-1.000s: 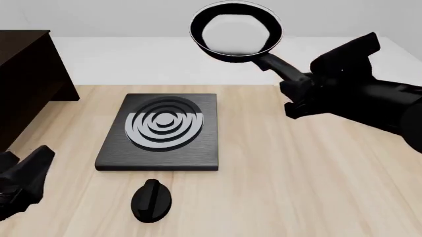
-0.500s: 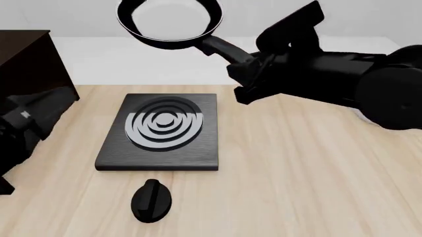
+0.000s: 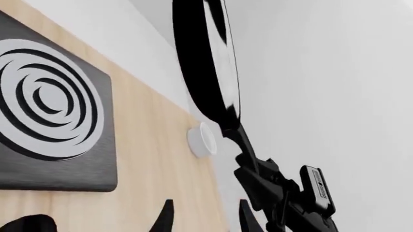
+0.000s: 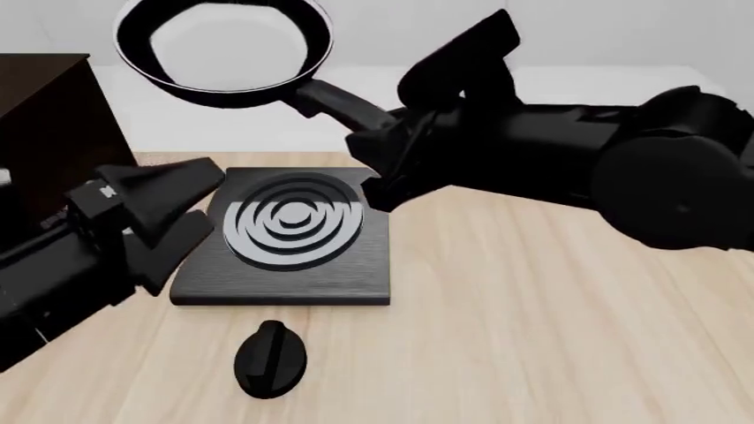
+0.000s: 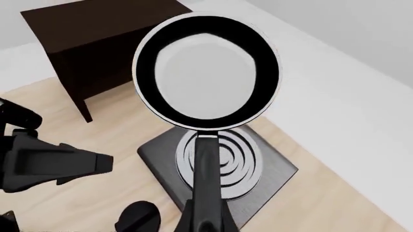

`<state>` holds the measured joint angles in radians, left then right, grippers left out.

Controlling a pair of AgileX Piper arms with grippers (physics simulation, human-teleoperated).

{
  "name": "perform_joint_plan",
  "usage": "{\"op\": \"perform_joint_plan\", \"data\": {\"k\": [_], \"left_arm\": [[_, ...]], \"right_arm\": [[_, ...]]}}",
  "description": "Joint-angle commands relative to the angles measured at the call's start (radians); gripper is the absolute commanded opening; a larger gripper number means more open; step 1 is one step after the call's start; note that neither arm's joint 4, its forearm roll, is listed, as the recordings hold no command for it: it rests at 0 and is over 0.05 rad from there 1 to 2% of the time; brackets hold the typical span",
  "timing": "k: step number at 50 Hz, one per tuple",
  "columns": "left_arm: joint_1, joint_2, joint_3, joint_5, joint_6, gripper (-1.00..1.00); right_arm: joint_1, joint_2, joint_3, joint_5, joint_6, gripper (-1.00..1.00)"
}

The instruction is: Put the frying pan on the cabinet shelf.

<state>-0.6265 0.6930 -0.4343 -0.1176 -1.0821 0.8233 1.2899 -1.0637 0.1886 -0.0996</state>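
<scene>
The frying pan (image 4: 224,49) hangs in the air above the far left of the table, its glossy inside facing up. My right gripper (image 4: 383,141) is shut on its long black handle (image 4: 335,102). In the right wrist view the pan (image 5: 206,72) lies between the gripper and the dark brown cabinet (image 5: 96,43). The cabinet (image 4: 48,132) stands at the table's far left, its top just left of the pan and lower. My left gripper (image 4: 194,208) stands open and empty by the stove plate's left edge, below the pan. From the left wrist the pan (image 3: 206,63) shows edge-on.
A black stove plate (image 4: 289,234) with pale rings lies in the middle of the table, and a black knob (image 4: 271,358) sits in front of it. A small white round object (image 3: 201,140) rests on the table well to the right of the plate.
My right arm has carried the pan leftward toward the cabinet. My left arm has swung up and to the right, from the table's left edge to beside the stove plate.
</scene>
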Motion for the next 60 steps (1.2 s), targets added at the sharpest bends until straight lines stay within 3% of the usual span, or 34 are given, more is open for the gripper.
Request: {"op": "perform_joint_plan", "data": {"k": [1, 19, 23, 41, 60], "left_arm": [[-0.066, 0.063, -0.003, -0.076, -0.081, 1.00], [-0.071, 0.119, -0.079, -0.086, -0.076, 1.00], [-0.069, 0.133, -0.072, -0.120, -0.109, 1.00], [-0.090, 0.186, -0.062, -0.174, -0.128, 1.00], [-0.111, 0.238, -0.054, -0.221, -0.156, 1.00]], "right_arm": [[0.023, -0.010, -0.016, -0.016, 0.022, -1.00], [0.039, -0.015, 0.011, -0.025, 0.026, -1.00], [0.042, -0.014, 0.015, -0.031, 0.030, -1.00], [0.110, 0.020, 0.057, -0.069, 0.042, -1.00], [0.122, 0.015, 0.074, -0.083, 0.044, -1.00]]}}
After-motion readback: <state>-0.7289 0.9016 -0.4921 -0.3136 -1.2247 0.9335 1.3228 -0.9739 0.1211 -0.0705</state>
